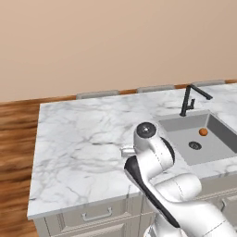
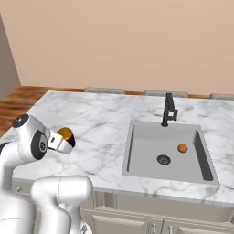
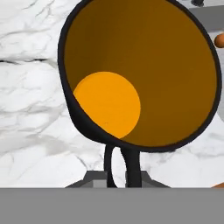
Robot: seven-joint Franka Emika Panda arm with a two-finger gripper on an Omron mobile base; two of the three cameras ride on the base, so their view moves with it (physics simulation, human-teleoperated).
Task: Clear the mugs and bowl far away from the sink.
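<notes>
Right at the pincer [image 3: 117, 177], the black mug [image 3: 140, 70] is clamped by its handle, mouth facing the hand. It hangs over the worktop [image 2: 100, 123], with the sink [image 2: 155, 146] well off beyond the rim, so the carry heads away from that.

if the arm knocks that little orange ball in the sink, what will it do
The ball looks round and smooth, so it would likely roll freely. The sink walls should keep it in. It may settle near the drain.
</notes>
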